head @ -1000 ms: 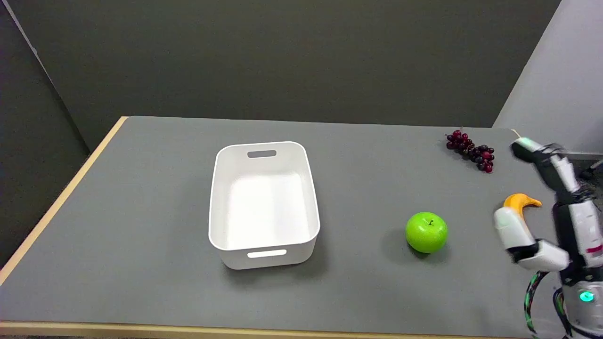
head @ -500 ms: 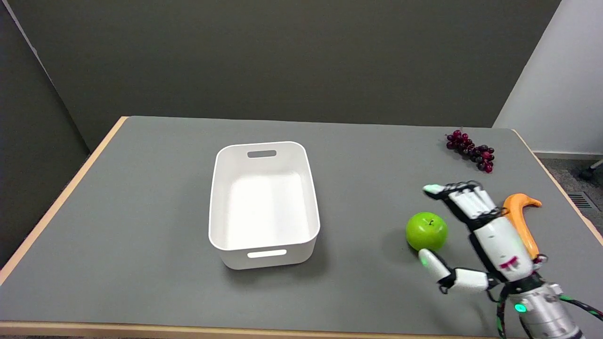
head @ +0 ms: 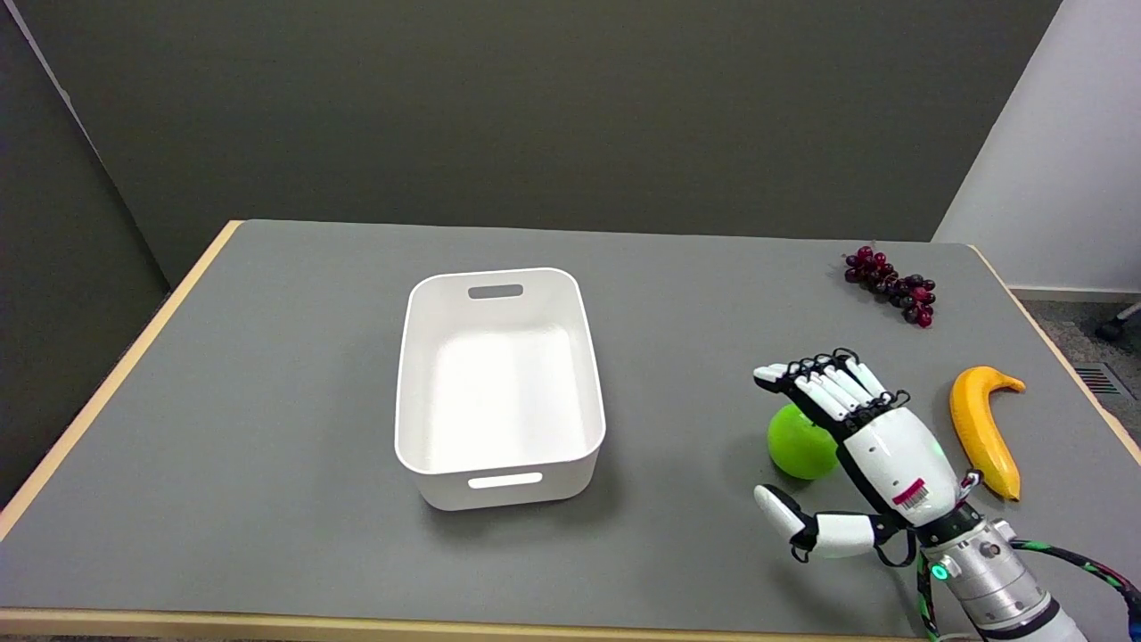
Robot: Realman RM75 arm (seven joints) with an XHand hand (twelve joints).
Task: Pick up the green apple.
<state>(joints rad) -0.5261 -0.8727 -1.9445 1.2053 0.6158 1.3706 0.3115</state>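
A: What do you see, starting at the left?

B: A white bin (head: 499, 388) sits in the middle of the grey desk (head: 267, 401). It has nothing in it.

A: And the green apple (head: 796, 446)?

B: It sits on the desk, well to the right of the bin, well in from the front edge.

A: Where is the right hand (head: 869, 455)?

B: Right over the apple, from its right side. The fingers (head: 816, 385) are close together and reach past the far top of the apple. The thumb (head: 784, 513) sticks out in front of it. So the apple lies between them, a bit under the palm.

A: Is it holding the apple?

B: No. It holds nothing. I think it must go down and close.

A: What else?

B: A banana (head: 980, 428) just right of the hand, and grapes (head: 891, 285) far back.
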